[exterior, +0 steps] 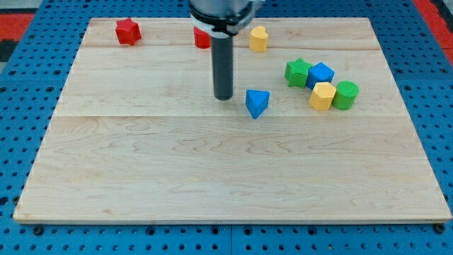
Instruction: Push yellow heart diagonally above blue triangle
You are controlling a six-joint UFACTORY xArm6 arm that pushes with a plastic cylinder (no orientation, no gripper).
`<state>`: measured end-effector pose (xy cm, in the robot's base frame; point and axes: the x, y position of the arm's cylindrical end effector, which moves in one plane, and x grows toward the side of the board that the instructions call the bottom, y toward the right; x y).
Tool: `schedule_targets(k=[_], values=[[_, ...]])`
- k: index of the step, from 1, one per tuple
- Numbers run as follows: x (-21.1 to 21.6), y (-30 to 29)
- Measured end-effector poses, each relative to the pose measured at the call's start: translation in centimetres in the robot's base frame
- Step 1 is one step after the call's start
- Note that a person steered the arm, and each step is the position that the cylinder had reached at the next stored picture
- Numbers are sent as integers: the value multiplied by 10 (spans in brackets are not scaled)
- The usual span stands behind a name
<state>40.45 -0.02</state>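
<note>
Yellow heart (258, 38) lies well above-right of my tip (224, 97); no pincer shows, state untellable.

Pale matt wood board (141, 177); dark smooth rod (224, 67).

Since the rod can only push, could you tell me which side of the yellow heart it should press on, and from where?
Press the yellow heart on its upper-left side, coming from the view's top. It sits up and slightly right of the blue triangle. My tip is left of the triangle and must go round first.
</note>
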Motion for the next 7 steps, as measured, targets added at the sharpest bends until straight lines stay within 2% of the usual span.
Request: schedule_targets(k=[2,3,4,5,6,7], values=[[4,98],[-18,87],[-65,-15],[-125,-68],[-154,-112],[-174,-80]])
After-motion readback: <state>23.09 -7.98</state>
